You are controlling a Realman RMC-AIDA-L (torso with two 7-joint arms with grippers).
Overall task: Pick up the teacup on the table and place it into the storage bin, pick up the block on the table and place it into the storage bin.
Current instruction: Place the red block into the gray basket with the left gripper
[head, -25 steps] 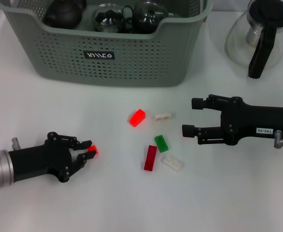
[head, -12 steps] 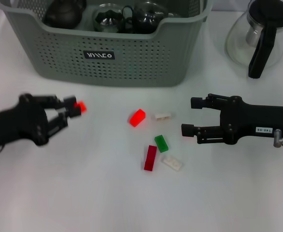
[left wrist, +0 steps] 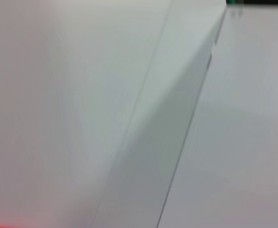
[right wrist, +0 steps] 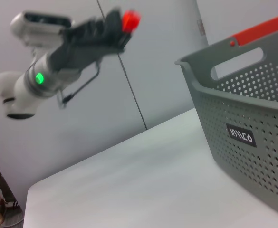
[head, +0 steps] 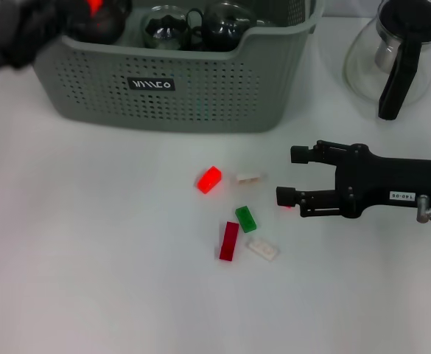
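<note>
My left gripper (head: 90,10) is up at the far left, over the left end of the grey-green storage bin (head: 171,85), shut on a small red block (head: 95,5). The right wrist view shows that gripper (right wrist: 123,24) holding the red block (right wrist: 130,20) high in the air, off to the side of the storage bin (right wrist: 253,137). Dark glass teacups (head: 166,26) sit inside the bin. Loose on the table lie a red block (head: 209,179), a white one (head: 249,178), a green one (head: 245,218), a dark red one (head: 229,240) and another white one (head: 262,249). My right gripper (head: 285,177) rests open, right of them.
A glass teapot (head: 396,51) with a black handle stands at the back right, behind my right arm. The left wrist view gives only a blurred grey surface.
My left gripper has risen from the table at the left and swung back over the bin's left end, carrying the red block. The right arm has stayed still.
</note>
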